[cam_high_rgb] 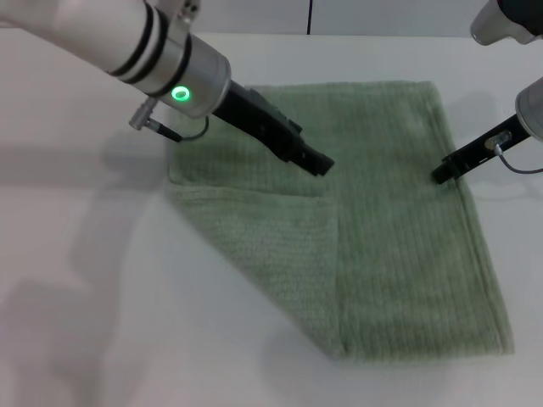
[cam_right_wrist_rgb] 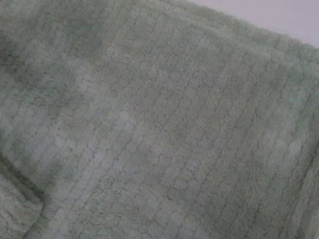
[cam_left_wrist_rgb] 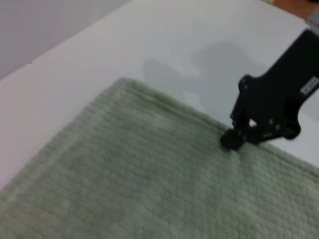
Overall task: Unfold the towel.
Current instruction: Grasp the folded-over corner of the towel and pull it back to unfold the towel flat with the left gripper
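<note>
Pale sage-green ribbed terry towel (cam_high_rgb: 399, 254) lying with 1 layer folded over. Right gripper (cam_high_rgb: 443, 173) pressed closed on hem — likely slippage. Left gripper (cam_high_rgb: 321, 164) above centre, open.

Bare lab-like test bench, plain white table (cam_high_rgb: 76, 280), pale wall behind; nothing domestic

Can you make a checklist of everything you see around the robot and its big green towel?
Surface: white table, plain.
Job's things: towel lies mostly flat; a folded flap still covers its left part.
Clutter: nothing seen.
Grippers: left gripper over the towel's middle; right gripper tip at the towel's right edge, touching the hem.
Cables: a thin wire loops by the right wrist.
Surroundings: pale wall behind the table.
</note>
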